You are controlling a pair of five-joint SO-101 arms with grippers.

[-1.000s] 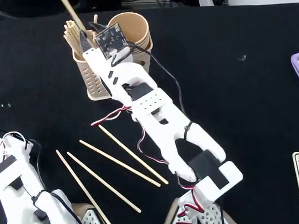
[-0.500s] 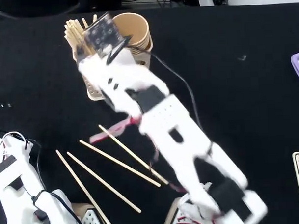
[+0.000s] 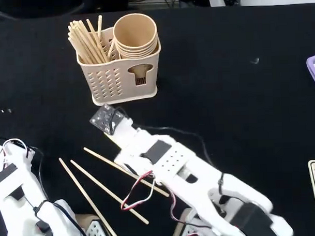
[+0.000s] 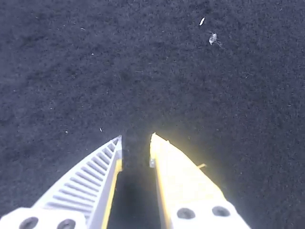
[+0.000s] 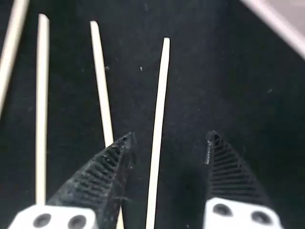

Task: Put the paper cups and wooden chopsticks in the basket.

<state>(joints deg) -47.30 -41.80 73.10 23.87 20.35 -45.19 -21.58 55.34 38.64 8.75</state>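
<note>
pulled back from the basket (image 3: 120, 80), right pincer (image 5: 169, 137) hangs spread wide astride one chopstick (image 5: 160, 90), gripping nothing.

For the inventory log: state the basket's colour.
Beige basket with perforated walls, clearest in the high view.

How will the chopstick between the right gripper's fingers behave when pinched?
The chopstick looks thin, straight and wooden, so probably stiff and very light. Lying flat on the black table, it may roll or skid sideways as the open right gripper closes. Gripped off-centre, it could pivot.
</note>
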